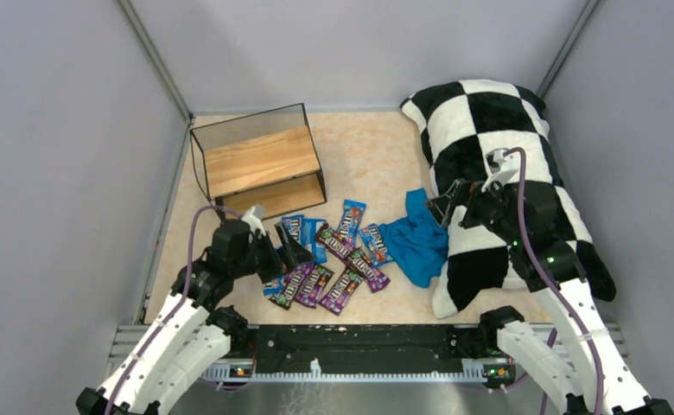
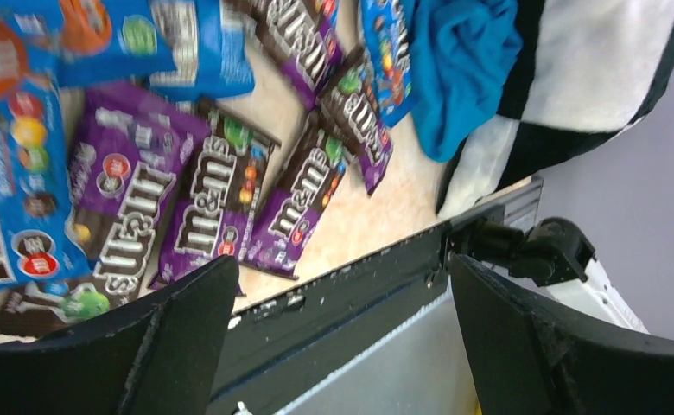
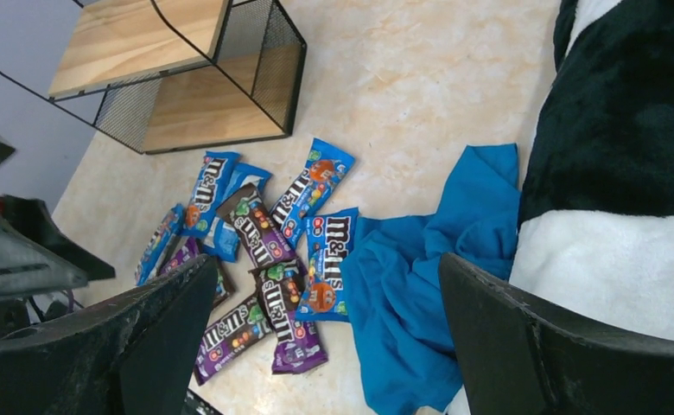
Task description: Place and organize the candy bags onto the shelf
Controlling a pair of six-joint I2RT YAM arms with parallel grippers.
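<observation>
Several purple and blue candy bags (image 1: 332, 255) lie in a loose pile on the table in front of the shelf; they also show in the left wrist view (image 2: 204, 194) and the right wrist view (image 3: 273, 238). The shelf (image 1: 260, 160), black wire frame with two wooden boards, stands at the back left and looks empty (image 3: 143, 52). My left gripper (image 1: 283, 258) is open and empty, at the left edge of the pile (image 2: 338, 285). My right gripper (image 1: 441, 207) is open and empty, raised above the blue cloth and pillow edge (image 3: 325, 285).
A plain blue cloth (image 1: 418, 238) lies right of the pile, against a big black-and-white checkered pillow (image 1: 498, 164) that fills the right side. A black rail (image 1: 359, 341) runs along the near table edge. Grey walls enclose the table.
</observation>
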